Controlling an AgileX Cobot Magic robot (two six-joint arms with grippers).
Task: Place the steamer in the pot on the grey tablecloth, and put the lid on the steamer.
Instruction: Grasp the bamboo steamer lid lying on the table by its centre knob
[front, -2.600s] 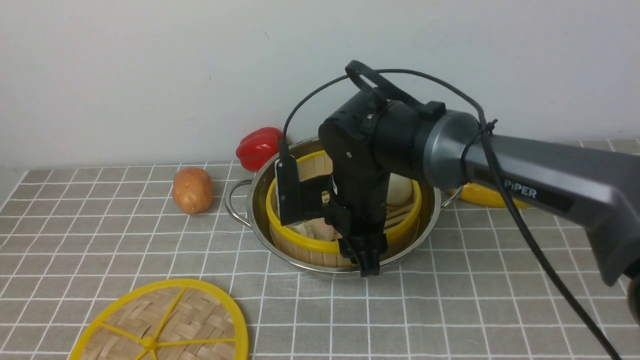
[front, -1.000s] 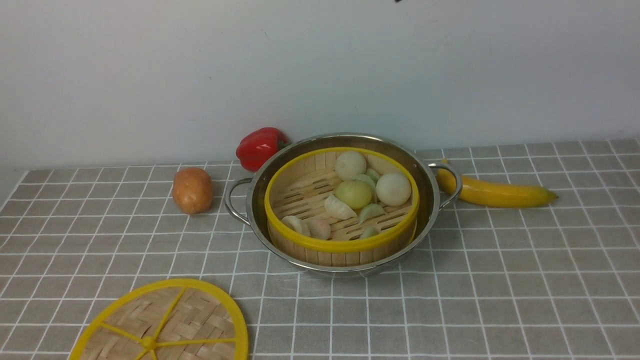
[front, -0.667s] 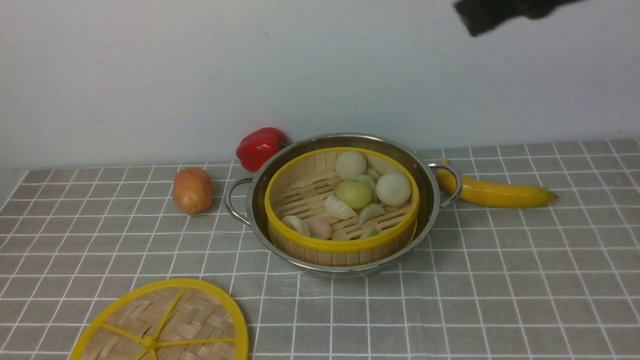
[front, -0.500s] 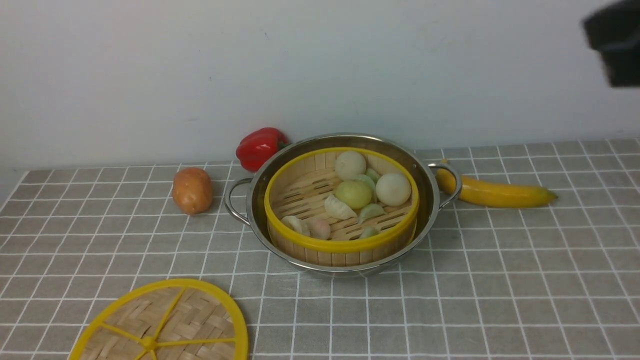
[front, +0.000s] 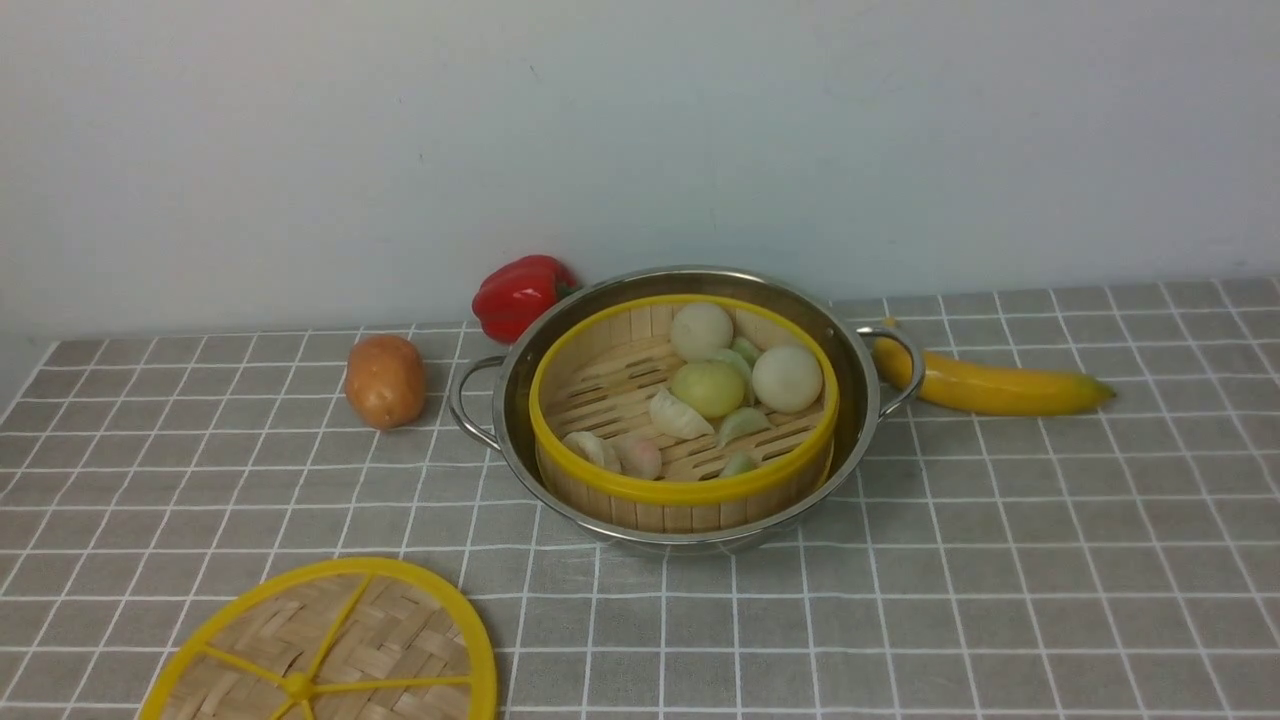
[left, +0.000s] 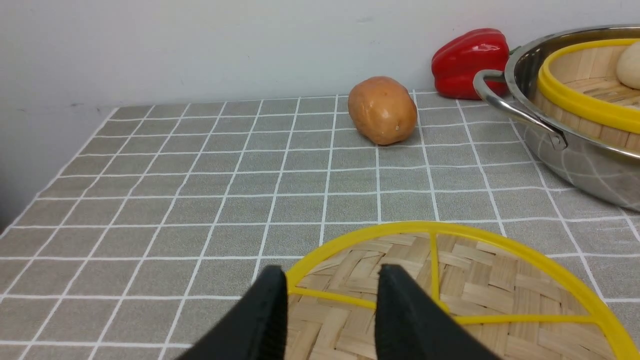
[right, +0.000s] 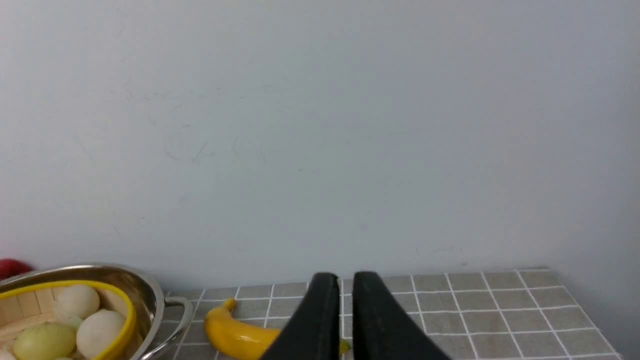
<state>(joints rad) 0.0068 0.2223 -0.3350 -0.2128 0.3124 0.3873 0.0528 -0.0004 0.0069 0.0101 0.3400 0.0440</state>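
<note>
- Steamer (front: 685, 491): sits inside the pot (front: 515, 400), upright, yellow top rim just above the pot's rim. Bamboo wall shows at the robot-facing side.
- In the steamer: pale round buns (front: 787, 378) toward the back and right, and small dumplings (front: 680, 415) across the slatted floor.
- Pot: shiny steel w/ two loop handles, one per side. Stands on the grey tablecloth (front: 1000, 560), which covers the counter, about mid-width and toward the wall (front: 400, 150).
- Lid (front: 330, 650): lies flat on the cloth, off the steamer, on the robot's L and nearer the robot than the pot. Apart from the pot, partly cut by the front view's edge. Woven face up, yellow spokes meet at the hub.
- L end effector (left: 331, 272): fingers apart, nothing clamped. It sits low over the lid's edge, and the lid's yellow rim shows in the gap btwn them. The tips don't touch the lid.
- R end effector (right: 345, 276): fingers only a slit apart, nothing btwn them. It is up off the cloth on the robot's R, facing the wall.
- Banana (front: 990, 388): on the cloth just R of the pot, one end behind the R handle.
- Potato (front: 385, 380): L of the pot, near the L handle, not touching.
- Red bell pepper (front: 520, 295): by the wall, behind the pot's L side.
</note>
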